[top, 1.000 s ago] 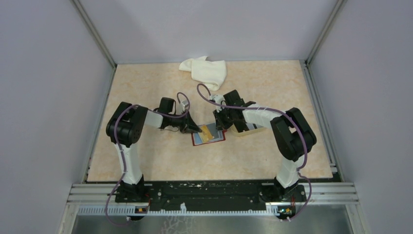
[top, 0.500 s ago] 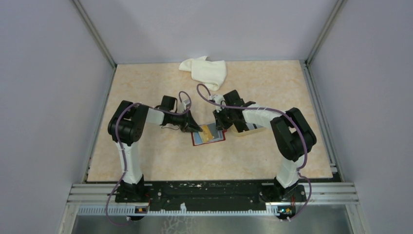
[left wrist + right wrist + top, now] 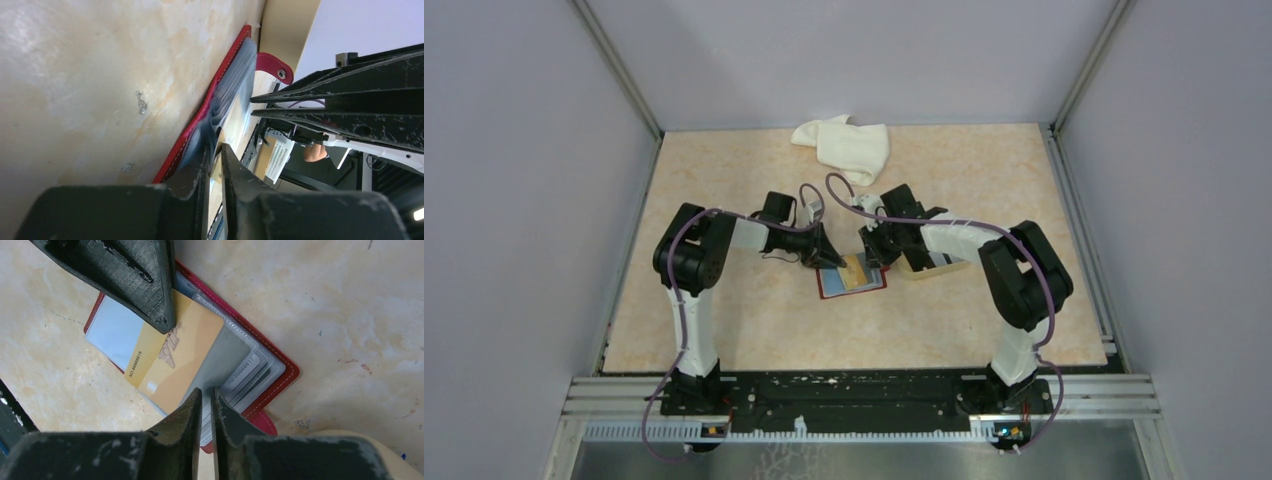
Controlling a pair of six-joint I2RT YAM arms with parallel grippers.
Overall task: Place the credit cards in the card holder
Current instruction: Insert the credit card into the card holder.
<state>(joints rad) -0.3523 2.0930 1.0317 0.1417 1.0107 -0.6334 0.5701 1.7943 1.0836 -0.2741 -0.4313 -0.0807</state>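
Note:
The dark red card holder (image 3: 839, 290) lies open on the table between my grippers, its clear sleeves (image 3: 235, 357) fanned out. A gold credit card (image 3: 175, 360) lies across it, its right end on top of the sleeves. My left gripper (image 3: 834, 263) is shut on the card's left edge; its fingers (image 3: 135, 275) show from above in the right wrist view. My right gripper (image 3: 206, 392) is slightly open over the clear sleeves at the holder's right side. In the left wrist view the holder (image 3: 200, 117) is edge-on with its snap tab (image 3: 272, 65) raised, and the left gripper (image 3: 215, 150) pinches the card.
A beige tray (image 3: 944, 265) sits just right of the holder, partly under my right arm. A white cloth (image 3: 844, 145) lies at the back of the table. Grey walls enclose the table on three sides.
My left gripper has moved a little to the right with the gold card, sliding it further over the holder. The right gripper has stayed in place.

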